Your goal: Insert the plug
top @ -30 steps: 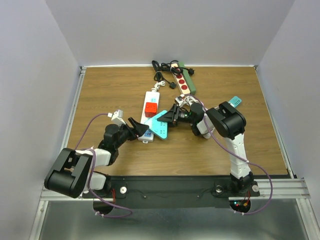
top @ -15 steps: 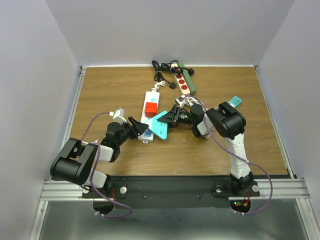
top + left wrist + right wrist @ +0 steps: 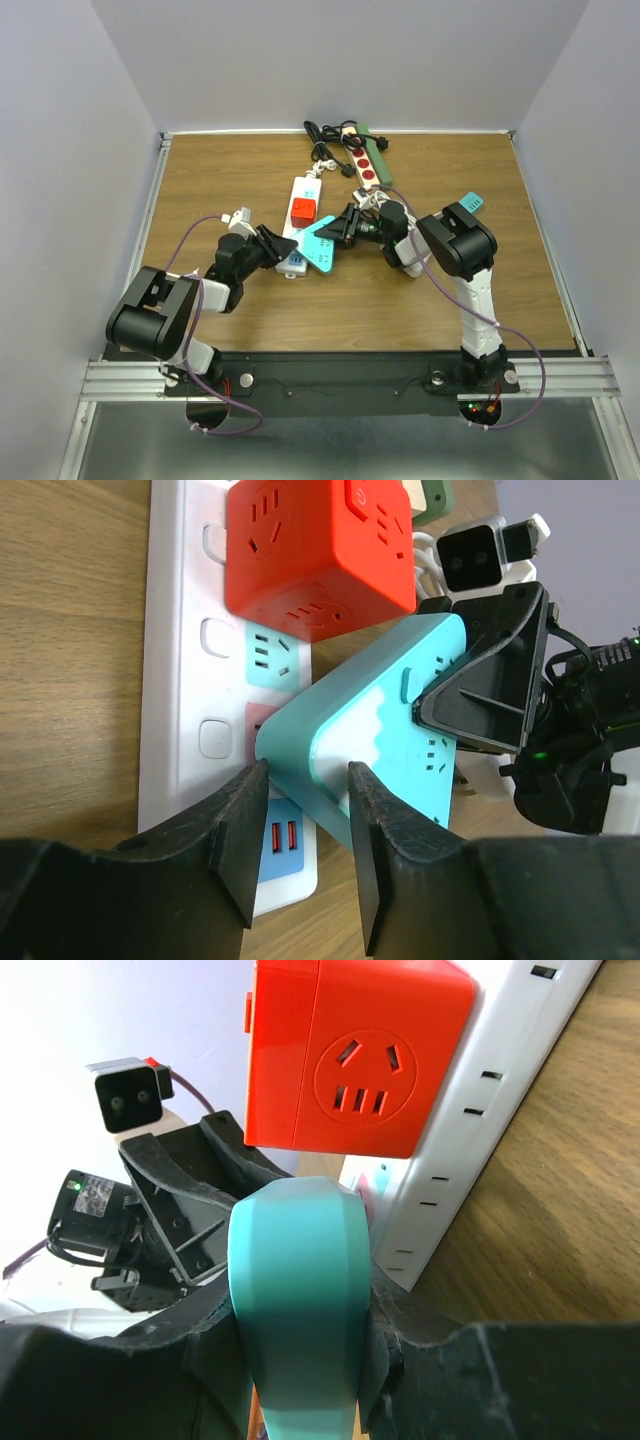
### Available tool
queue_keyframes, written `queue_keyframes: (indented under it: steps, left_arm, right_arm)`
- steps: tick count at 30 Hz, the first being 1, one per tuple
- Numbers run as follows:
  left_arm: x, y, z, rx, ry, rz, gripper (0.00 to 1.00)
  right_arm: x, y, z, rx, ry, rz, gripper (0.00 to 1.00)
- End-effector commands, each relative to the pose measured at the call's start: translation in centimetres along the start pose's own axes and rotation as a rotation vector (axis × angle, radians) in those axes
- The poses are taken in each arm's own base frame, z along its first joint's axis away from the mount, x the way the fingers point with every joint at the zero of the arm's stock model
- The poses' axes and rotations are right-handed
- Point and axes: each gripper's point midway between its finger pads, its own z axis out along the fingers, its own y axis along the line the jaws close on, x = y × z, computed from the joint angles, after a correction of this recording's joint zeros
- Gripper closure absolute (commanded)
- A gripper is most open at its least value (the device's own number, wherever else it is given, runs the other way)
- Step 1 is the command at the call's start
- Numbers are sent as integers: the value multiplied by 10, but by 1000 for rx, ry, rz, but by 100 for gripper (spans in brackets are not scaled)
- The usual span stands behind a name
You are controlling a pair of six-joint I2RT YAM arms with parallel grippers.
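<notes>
A white power strip [image 3: 298, 225] lies mid-table with a red cube adapter [image 3: 303, 210] plugged into it. My right gripper [image 3: 338, 230] is shut on a teal plug adapter [image 3: 322, 247] and holds it tilted over the strip's near sockets. In the right wrist view the teal adapter [image 3: 300, 1280] fills the gripper [image 3: 300, 1315]. My left gripper [image 3: 302, 780] is open with a narrow gap. It sits over the strip's blue USB end [image 3: 278, 842], with a corner of the teal adapter [image 3: 380, 730] between its fingertips. Whether it touches is unclear.
A second power strip with red sockets [image 3: 367, 160] and a tangle of black cable [image 3: 322, 145] lie at the back of the table. Metal rails [image 3: 150, 210] border the wooden table, and grey walls stand on three sides.
My left gripper has advanced toward the strip's near end. The strip with the red cube has slid slightly away from me. My right gripper and the teal adapter shifted a little with it.
</notes>
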Motion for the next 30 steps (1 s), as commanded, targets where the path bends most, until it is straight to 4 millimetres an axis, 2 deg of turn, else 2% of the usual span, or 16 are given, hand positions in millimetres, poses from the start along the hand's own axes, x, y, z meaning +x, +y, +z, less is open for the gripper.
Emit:
queue_keyframes:
  steps: [1,6,10,16,24,30]
  left_arm:
    - [26,53,-8,-234,99,39,61]
    - [16,59,-5,-293,96,93,65]
    - [13,63,0,-335,115,137,68]
    - [12,68,8,-375,139,161,70]
    - [5,64,27,-410,170,214,71]
    - [13,67,40,-443,227,243,72]
  right_arm:
    - [15,-66,-6,222,-4,46,99]
    - [17,-74,-8,238,-6,67,100]
    - [9,-77,-8,247,-29,86,99]
    - [2,-93,-12,308,-47,114,100]
    - [-8,-113,-12,401,-65,152,100]
    - [-19,-129,-21,469,-84,181,100]
